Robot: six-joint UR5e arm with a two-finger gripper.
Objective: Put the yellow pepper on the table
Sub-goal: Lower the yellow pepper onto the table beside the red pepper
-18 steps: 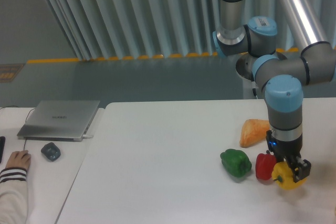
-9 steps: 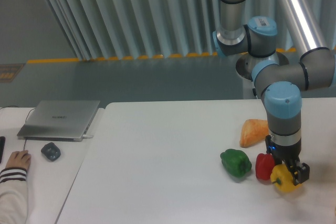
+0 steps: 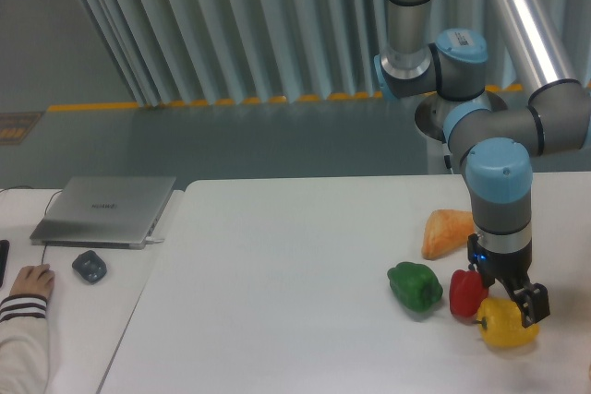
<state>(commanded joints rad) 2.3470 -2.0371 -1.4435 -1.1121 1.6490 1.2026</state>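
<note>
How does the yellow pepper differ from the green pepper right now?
The yellow pepper is bright yellow and sits under the claw, whose fingers flank its top; the green pepper is dark green and lies free. The yellow pepper sits close beside the red pepper; the green one lies apart, to its left. Both are glossy, similar-sized, on the table.
</note>
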